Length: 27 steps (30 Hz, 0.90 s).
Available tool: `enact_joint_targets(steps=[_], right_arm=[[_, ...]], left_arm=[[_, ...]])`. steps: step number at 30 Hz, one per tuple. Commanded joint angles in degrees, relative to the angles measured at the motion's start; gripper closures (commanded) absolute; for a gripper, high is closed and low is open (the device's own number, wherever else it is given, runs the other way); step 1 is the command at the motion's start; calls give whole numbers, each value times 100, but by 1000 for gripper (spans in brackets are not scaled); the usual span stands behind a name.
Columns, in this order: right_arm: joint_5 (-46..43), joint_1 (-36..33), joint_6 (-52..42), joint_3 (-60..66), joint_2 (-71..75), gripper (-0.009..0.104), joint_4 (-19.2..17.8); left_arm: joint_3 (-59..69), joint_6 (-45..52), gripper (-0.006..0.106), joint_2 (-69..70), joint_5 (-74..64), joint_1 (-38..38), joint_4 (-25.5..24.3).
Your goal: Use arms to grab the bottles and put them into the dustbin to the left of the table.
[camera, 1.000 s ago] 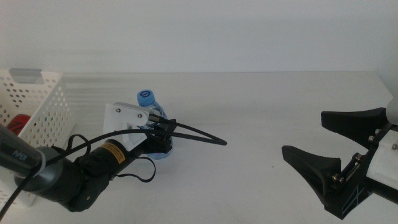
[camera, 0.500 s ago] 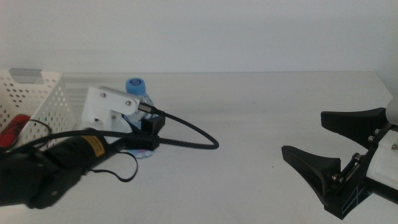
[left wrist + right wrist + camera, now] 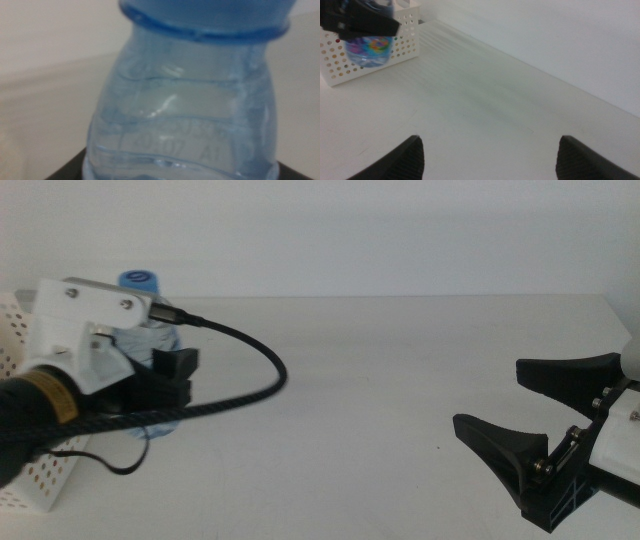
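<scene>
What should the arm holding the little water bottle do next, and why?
Probably carry it a little further left, then let go. The left gripper is shut on the water bottle, held up beside the dustbin, not yet over it. The right gripper waits open.

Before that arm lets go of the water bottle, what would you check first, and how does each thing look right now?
1. Left pincer has the water bottle firmly: ok, shut on it, bottle lifted.
2. Bottle upright: ok, blue cap on top.
3. Bottle over the white dustbin: not ok, it hangs at the near wall, apparently not above the opening.
4. Room inside the dustbin: cannot tell, the arm hides most of it.
5. Black cable free: ok, it loops in the air, snagging nothing seen.
6. Right pincer out of the way: ok, open and waiting at the table's right side.
</scene>
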State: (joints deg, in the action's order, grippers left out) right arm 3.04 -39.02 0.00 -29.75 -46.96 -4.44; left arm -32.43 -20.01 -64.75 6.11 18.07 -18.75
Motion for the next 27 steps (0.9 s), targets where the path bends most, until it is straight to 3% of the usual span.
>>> enact_joint_targets(steps=[1, 8, 11, 15, 17, 22, 27], right_arm=[[-402, -21, -30, -158, 46, 25, -18], [-402, -21, -30, -158, 46, 25, -18], [-402, -21, -30, -158, 46, 25, -18], [-402, -21, -30, -158, 46, 25, -18], [-402, -21, -30, -158, 46, 25, -18], [-402, -21, -30, -158, 46, 25, -18], [-402, -21, -30, -158, 46, 25, -18]], left_arm=[[-401, -119, 105, 474, -397, 8, 113], [-1574, -28, 105, 767, -3010, 0, 165], [-2077, 444, 105, 711, -3784, -4, 251], [-2870, 1445, 105, 429, -4612, -479, 1137], [-3261, 2100, 105, 186, -5025, -1005, 1745], [-4280, 3290, 105, -557, -6033, -2238, 2727], [-5148, 3454, 105, -1221, -6773, -2761, 2881]])
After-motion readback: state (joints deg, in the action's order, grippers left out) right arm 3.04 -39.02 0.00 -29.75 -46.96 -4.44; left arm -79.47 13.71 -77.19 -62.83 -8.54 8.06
